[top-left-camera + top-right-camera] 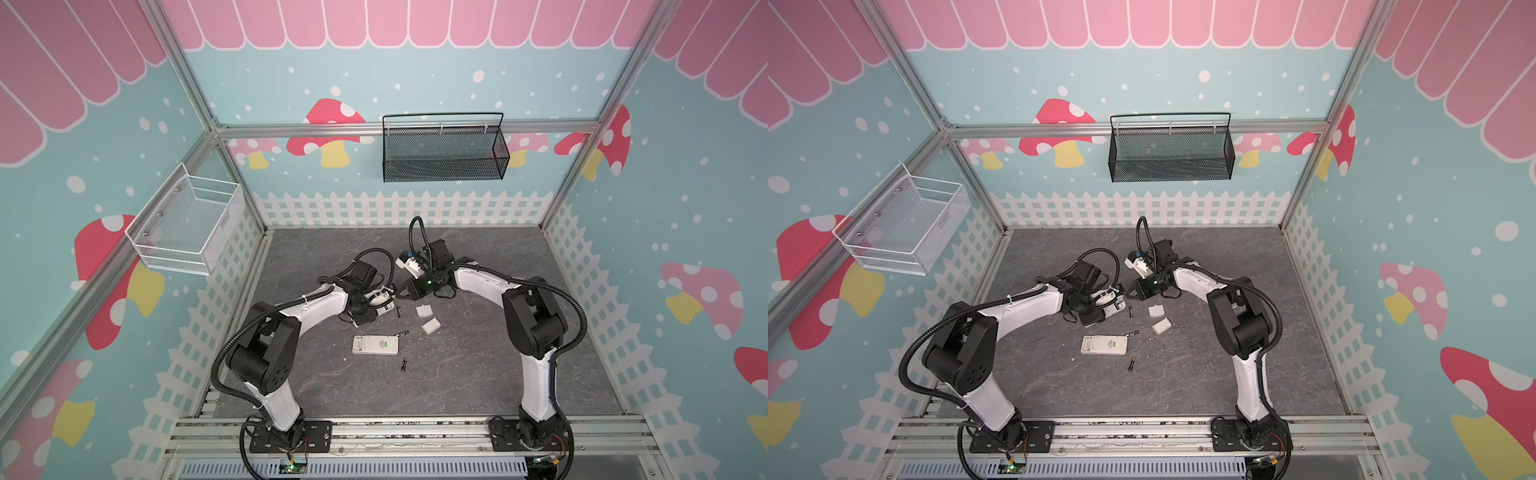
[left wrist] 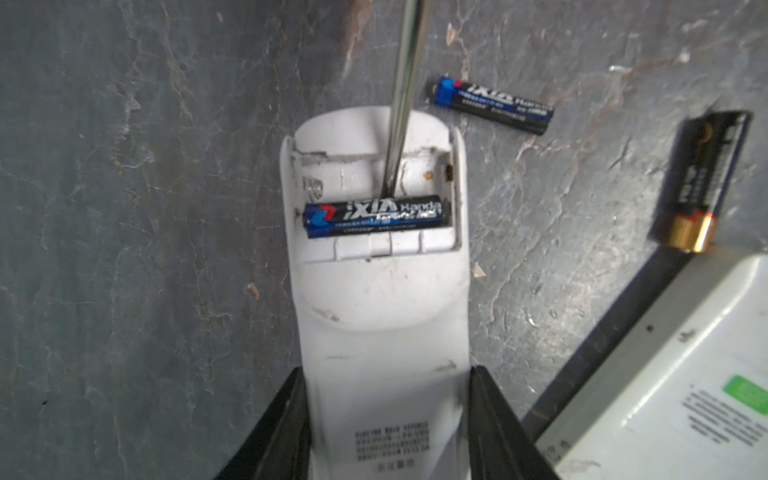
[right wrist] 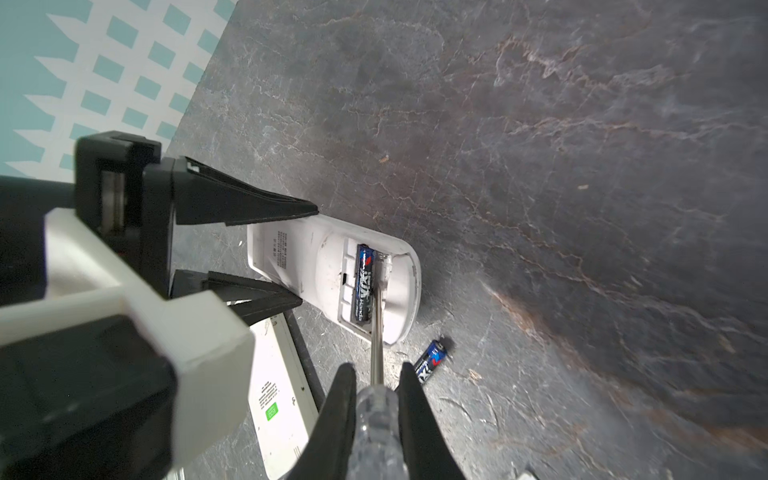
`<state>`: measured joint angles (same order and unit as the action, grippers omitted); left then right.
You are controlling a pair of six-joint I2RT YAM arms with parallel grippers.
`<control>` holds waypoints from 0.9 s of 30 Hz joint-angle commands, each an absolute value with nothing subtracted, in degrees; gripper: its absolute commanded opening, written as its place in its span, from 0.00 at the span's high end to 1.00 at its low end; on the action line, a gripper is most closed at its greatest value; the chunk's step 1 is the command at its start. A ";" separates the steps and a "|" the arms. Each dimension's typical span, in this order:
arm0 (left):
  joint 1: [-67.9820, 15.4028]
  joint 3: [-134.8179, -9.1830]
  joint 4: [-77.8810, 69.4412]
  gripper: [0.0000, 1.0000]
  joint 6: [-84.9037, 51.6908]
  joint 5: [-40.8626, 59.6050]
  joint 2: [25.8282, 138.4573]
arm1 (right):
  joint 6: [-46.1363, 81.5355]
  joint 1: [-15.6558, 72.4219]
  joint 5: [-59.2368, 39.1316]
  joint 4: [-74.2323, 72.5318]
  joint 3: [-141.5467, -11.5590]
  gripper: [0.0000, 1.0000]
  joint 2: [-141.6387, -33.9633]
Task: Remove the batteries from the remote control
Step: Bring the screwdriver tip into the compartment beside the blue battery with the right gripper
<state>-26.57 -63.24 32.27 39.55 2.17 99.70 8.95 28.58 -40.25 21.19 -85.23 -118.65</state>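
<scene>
Grey slate tabletop [image 1: 478,353]; in both top views the remote [image 1: 387,306], seemingly flat on it, lies between the arms. Left wrist: the left gripper [image 2: 390,419] clamps the remote, with a seated battery [image 2: 376,216] in its open bay and a loose battery [image 2: 492,104] just beside it. Right wrist: the right gripper [image 3: 376,370] is clamped on the screwdriver [image 3: 376,415], whose tip touches the seated battery.

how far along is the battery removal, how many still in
Done: both small white covers are off; one slim black blue-marked battery and two gold-ended ones lie on the grey table. In hand: left gripper clamps the curved white remote; right gripper holds a clear-handled screwdriver, tip against the blue-marked battery still inside. Left: lift that one out.
</scene>
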 commanded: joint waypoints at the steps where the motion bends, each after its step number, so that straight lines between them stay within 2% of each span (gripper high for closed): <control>1: -26.54 -63.13 30.77 1.00 42.50 5.36 100.10 | 7.23 28.90 -41.86 21.91 -86.14 1.00 -121.93; 10: -25.40 -61.79 31.08 1.00 43.44 7.71 101.83 | 7.86 28.84 -43.88 18.68 -85.19 1.00 -124.44; 18: -25.40 -65.67 35.73 1.00 45.17 9.09 105.45 | 6.15 28.56 -49.46 19.12 -85.91 1.00 -128.58; 25: -25.75 -66.19 36.31 1.00 46.23 7.00 105.29 | 6.11 27.14 -50.16 18.58 -85.19 1.00 -127.92; 27: -25.75 -66.50 36.30 0.84 45.97 6.35 105.34 | 6.75 26.72 -50.66 18.51 -85.14 1.00 -127.76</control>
